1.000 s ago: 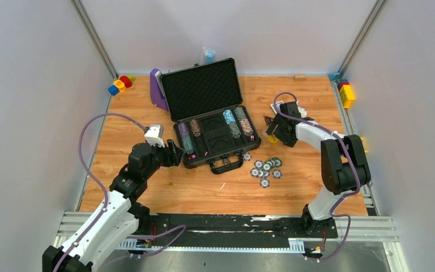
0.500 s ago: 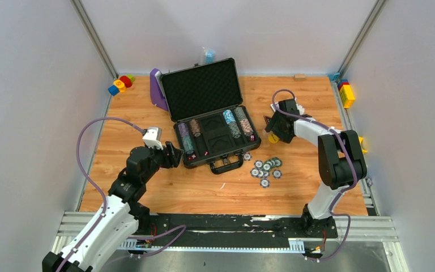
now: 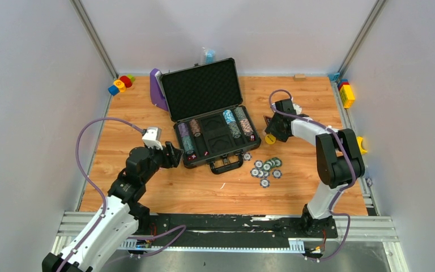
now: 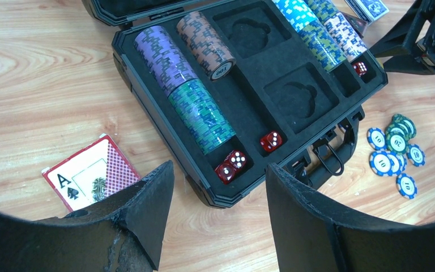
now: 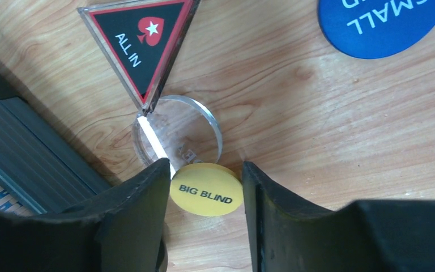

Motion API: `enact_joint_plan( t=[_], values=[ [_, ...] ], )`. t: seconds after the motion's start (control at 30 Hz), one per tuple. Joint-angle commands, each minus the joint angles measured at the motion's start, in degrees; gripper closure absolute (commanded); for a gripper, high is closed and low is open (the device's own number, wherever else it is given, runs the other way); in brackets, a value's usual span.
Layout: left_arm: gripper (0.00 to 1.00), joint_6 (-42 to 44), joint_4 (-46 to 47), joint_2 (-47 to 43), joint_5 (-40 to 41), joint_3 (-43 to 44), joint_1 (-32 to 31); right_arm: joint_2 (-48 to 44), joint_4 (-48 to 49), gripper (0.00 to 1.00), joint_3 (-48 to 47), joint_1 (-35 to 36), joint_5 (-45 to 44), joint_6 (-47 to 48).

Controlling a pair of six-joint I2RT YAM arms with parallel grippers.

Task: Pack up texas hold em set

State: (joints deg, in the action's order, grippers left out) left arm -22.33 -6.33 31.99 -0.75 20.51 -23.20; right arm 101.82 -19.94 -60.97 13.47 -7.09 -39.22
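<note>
The dark grey briefcase [image 3: 204,110] lies open mid-table with rows of striped chips [image 4: 195,102] and red dice [image 4: 232,164] in its foam. My left gripper [image 3: 173,154] is open and empty at the case's near left corner [image 4: 218,167]; an ace-faced card deck [image 4: 90,173] lies left of it. My right gripper [image 3: 272,133] is closing, its fingers flanking a yellow BIG BLIND button [image 5: 207,190] flat on the table. A clear round button [image 5: 177,136], a triangular ALL IN marker [image 5: 139,39] and a blue round button [image 5: 382,22] lie just beyond. Loose chips [image 3: 266,168] sit right of the handle.
A purple stand [image 3: 157,89] is behind the case's left side. Coloured toy blocks sit at the back left corner [image 3: 120,84] and along the right edge [image 3: 346,93]. A second card deck [image 4: 368,7] lies right of the case. Walls enclose the table.
My right gripper has shifted a little left and back, settling over the yellow button. My left arm has drawn back slightly from the case corner. The left gripper stays open; the right is closing.
</note>
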Motion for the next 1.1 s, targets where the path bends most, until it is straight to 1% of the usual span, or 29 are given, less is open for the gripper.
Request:
enact_joint_plan(
  t=[0.0,0.3,0.53,0.73,0.77,0.8,0.87,0.93,1.07],
  values=[
    [0.32,1.0,2.0,-0.2,1.8,-0.3,0.2,0.9,-2.5,0.52,-0.8,0.5,-2.8,1.0],
    [0.34,0.4,2.9,-0.1,3.7,-1.5,0.2,-8.2,-2.5,0.52,2.1,0.5,-7.9,1.0],
    [0.35,0.1,4.0,-0.6,5.4,-2.3,0.1,-14.5,-2.0,0.52,3.8,0.5,-6.6,2.5],
    [0.35,0.0,4.4,-1.2,5.6,-2.8,0.1,-16.9,-2.2,0.51,3.1,1.6,-4.8,4.7],
    [0.35,0.0,4.5,-1.3,5.6,-2.9,0.1,-17.1,-2.3,0.49,3.0,1.6,-4.6,4.8],
    [0.35,0.0,4.5,-1.3,5.6,-2.9,0.1,-17.1,-2.2,0.45,3.0,1.7,-4.4,4.8],
    [0.35,-0.1,4.7,-1.3,5.5,-3.1,0.1,-16.2,-2.4,0.33,2.8,1.7,-4.1,5.1],
    [0.35,-0.1,4.7,-1.4,5.3,-3.0,0.1,-14.5,-3.1,0.27,2.1,1.7,-4.0,5.2],
    [0.34,-0.2,4.6,-1.5,5.1,-3.1,0.2,-9.7,-6.6,0.26,0.1,1.8,-4.7,5.5]
  ],
)
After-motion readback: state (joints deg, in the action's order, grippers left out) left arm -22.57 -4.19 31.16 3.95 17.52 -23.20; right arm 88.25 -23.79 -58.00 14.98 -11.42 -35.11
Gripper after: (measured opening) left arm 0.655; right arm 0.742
